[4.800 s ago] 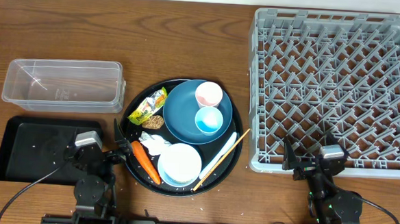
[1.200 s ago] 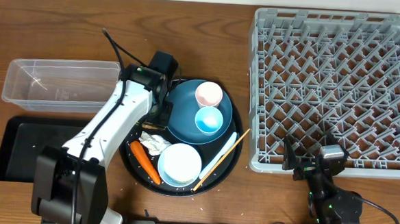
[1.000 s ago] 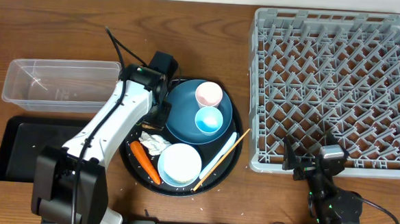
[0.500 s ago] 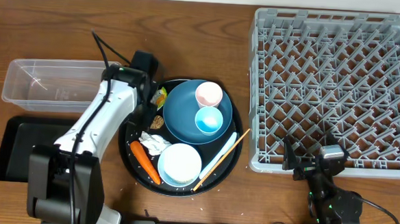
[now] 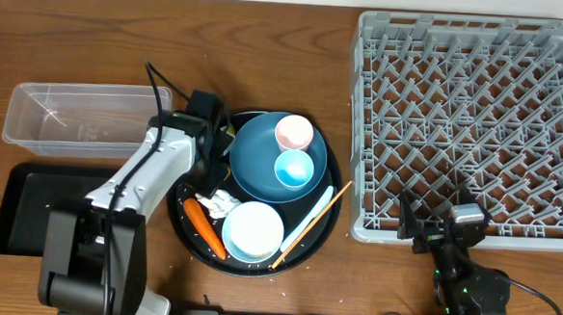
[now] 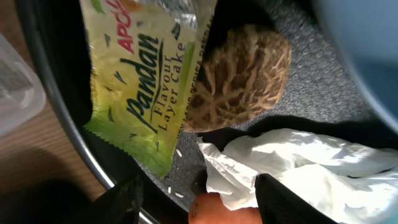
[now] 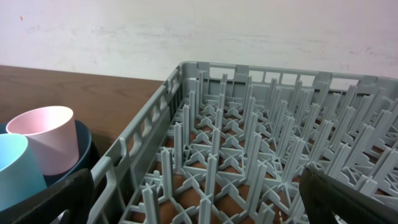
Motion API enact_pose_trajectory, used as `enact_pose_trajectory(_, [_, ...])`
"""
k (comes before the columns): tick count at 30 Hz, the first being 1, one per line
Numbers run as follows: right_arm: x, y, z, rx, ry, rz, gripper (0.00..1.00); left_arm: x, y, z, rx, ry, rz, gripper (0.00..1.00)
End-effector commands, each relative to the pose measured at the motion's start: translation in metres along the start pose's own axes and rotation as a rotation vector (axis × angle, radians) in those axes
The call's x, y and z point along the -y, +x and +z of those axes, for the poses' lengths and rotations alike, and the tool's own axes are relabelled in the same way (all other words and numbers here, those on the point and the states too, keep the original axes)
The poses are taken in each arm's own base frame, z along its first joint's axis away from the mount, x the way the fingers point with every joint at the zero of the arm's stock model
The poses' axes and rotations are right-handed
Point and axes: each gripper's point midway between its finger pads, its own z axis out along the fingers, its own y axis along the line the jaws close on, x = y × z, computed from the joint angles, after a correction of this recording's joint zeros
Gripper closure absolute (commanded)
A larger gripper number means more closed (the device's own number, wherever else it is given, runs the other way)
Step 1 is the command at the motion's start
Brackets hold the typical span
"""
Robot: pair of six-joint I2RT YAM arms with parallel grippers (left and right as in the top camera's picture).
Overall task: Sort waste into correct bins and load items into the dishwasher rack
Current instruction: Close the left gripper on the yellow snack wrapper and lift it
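While the left hand [image 6: 198,198] hovers spread-fingered by the snack wrapper [image 6: 140,93], waste-picking seems underway; pinching it likely comes next.

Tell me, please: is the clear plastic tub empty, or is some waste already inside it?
Empty. The overhead view shows only the bare bottom of the tub; the snack wrapper lies on the round tray.

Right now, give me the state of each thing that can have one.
left gripper: open, holding nothing
right gripper: open, holding nothing
snack wrapper: lying loose, ungripped
tissue: crumpled, ungripped
clear tub: no waste inside
dishwasher rack: no dishes loaded
pink cup: upright on dark-blue plate
light-blue cup: upright on dark-blue plate
bowl: upright
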Motion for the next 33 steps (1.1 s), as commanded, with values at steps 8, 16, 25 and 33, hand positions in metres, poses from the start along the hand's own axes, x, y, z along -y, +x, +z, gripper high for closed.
enact_pose_trajectory(8, [-0.002,0.000,0.000,0.001,-0.011,-0.008,0.01,-0.007,-0.005,0.002,0.019,-0.033,0.014,0.41])
enact_pose_trajectory(16, [-0.002,0.000,0.000,0.000,-0.011,-0.008,0.01,-0.014,-0.011,0.006,0.048,-0.079,0.009,0.44])
enact_pose_trajectory(25, [-0.002,0.000,0.000,0.001,-0.011,-0.008,0.01,-0.015,-0.014,0.006,0.060,-0.082,0.008,0.59])
enact_pose_trajectory(33, [-0.002,0.000,0.000,0.001,-0.011,-0.008,0.01,-0.013,-0.010,0.014,0.060,-0.082,0.007,0.60])
